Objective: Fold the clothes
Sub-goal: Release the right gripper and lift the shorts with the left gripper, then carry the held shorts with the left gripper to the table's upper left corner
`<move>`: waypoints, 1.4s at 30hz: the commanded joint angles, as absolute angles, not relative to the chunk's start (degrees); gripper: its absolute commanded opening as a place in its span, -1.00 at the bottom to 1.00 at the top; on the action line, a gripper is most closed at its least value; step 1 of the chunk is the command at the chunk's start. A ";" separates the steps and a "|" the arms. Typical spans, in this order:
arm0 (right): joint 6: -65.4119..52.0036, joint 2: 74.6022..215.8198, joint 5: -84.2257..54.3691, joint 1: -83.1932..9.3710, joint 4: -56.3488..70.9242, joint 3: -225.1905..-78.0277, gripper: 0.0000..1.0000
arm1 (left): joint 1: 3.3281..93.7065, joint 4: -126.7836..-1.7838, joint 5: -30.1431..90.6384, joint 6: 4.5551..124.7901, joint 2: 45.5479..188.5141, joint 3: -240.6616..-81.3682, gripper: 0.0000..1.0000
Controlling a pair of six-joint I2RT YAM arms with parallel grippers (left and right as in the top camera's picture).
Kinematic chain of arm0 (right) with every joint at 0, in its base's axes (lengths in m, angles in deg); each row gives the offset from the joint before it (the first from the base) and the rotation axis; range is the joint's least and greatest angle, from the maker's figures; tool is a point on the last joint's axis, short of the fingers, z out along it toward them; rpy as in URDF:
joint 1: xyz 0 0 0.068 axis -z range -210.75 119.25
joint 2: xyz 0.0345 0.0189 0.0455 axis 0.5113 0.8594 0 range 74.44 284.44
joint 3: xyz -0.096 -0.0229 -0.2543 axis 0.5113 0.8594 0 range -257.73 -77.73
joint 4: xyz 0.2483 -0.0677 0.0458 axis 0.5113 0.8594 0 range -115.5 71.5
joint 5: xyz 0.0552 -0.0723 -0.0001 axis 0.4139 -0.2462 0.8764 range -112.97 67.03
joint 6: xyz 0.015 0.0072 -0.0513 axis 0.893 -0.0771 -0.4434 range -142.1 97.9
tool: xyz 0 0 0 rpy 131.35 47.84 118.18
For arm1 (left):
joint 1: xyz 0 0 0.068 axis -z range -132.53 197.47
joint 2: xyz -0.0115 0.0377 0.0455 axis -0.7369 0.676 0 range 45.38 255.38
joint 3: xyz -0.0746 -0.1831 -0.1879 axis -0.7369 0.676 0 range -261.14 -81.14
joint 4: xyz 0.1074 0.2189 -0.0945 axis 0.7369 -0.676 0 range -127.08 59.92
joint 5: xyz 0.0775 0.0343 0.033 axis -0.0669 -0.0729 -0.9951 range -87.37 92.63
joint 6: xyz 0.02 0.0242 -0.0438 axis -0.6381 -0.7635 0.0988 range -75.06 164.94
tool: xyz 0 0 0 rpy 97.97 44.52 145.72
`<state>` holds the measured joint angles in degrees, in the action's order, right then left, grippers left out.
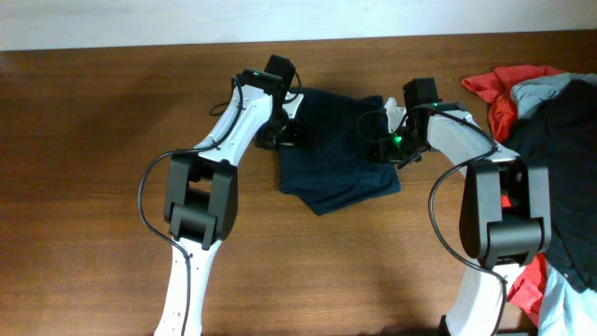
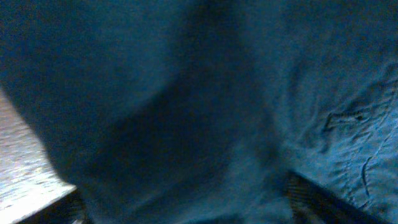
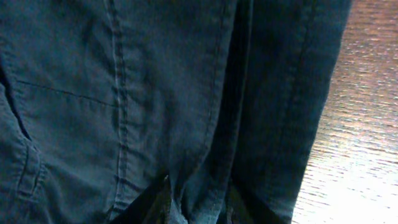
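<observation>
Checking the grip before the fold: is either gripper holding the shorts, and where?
The right gripper has the navy shorts loose between its part-open fingers at their right-side edge; the left gripper is still wide open, not holding them.

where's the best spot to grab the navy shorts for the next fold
Likely the two far corners of the navy shorts, one from the left side, one from the right. They lie flat as a rough rectangle on the table, so pinching both corners lifts that edge evenly.

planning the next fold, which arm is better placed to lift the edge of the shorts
Right, probably: the right fingers have the shorts lying loose between them at the right edge. The left fingers sit over the opposite edge, but their blurred view shows no clear grip.
</observation>
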<state>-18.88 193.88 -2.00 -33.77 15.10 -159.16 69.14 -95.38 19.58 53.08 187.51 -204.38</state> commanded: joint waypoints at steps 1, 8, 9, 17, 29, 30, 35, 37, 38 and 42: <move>-18.62 193.96 -2.24 -33.40 15.39 -158.88 -0.31 | 69.40 -95.13 20.91 53.30 189.19 -204.18 0.49; -18.62 193.96 -2.24 -33.38 15.45 -158.90 -0.40 | 69.20 -95.16 21.68 53.25 189.17 -204.20 -0.99; -18.64 193.94 -2.28 -33.38 15.60 -158.96 -0.45 | 69.03 -95.18 21.66 53.23 189.15 -204.34 -0.99; -18.64 186.44 -5.69 -33.27 21.99 -163.51 -0.42 | 65.86 -97.10 20.37 53.01 189.04 -211.40 -1.00; -18.64 171.95 -5.72 -33.27 32.67 -164.76 -0.31 | 54.23 -100.95 20.41 54.50 189.04 -224.62 -0.99; -18.64 171.80 -5.72 -33.27 33.59 -164.76 -0.28 | 52.13 -101.06 20.43 54.78 189.04 -225.08 -1.00; -18.64 172.19 -5.69 -33.29 35.82 -164.56 -0.26 | 44.66 -101.08 20.39 54.78 189.04 -225.08 -0.99; -18.66 172.19 -5.72 -33.29 36.02 -164.36 -0.26 | 41.38 -101.08 20.41 54.80 189.04 -225.08 -0.99; -18.64 172.19 -5.72 -33.29 36.11 -164.30 -0.26 | 39.81 -101.06 20.41 54.80 189.04 -225.08 -0.99; -18.66 172.19 -5.72 -33.29 36.57 -164.25 -0.24 | 33.49 -100.99 20.39 54.80 189.04 -225.08 -0.99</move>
<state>-18.90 172.06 -5.17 -33.71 36.22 -164.41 38.04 -101.04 20.57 54.24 188.69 -223.55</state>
